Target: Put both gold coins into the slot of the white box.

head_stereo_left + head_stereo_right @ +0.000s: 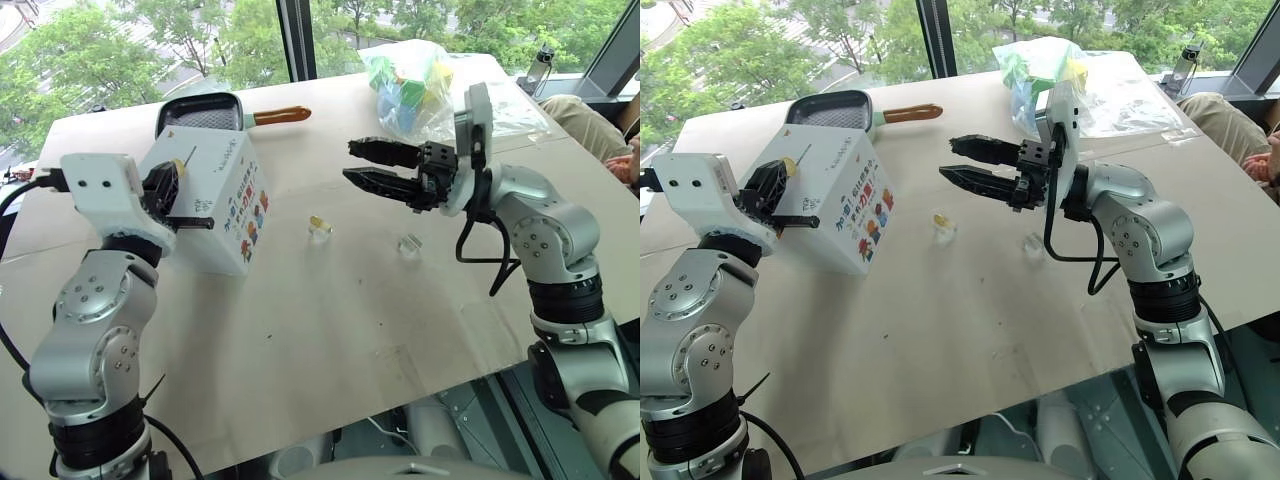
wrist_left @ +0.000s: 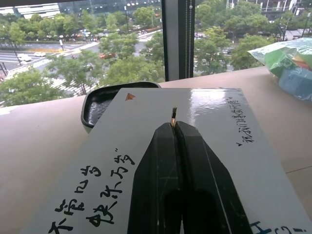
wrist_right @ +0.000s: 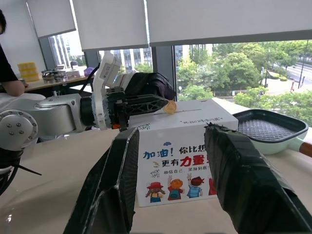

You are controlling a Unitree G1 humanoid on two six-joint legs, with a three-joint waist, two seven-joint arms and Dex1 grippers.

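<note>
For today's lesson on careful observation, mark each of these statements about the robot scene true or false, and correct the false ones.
1. The left gripper pinches a gold coin above the white box. True.
2. The right gripper is shut on a second coin. False: its fingers stand apart with nothing between them.
3. A dark pan with a brown handle lies behind the box. True.
4. The box's colourful figures face away from the right gripper. False: the right wrist view looks straight at them.
5. Two small clear plastic pieces lie on the table between the arms. True.
</note>
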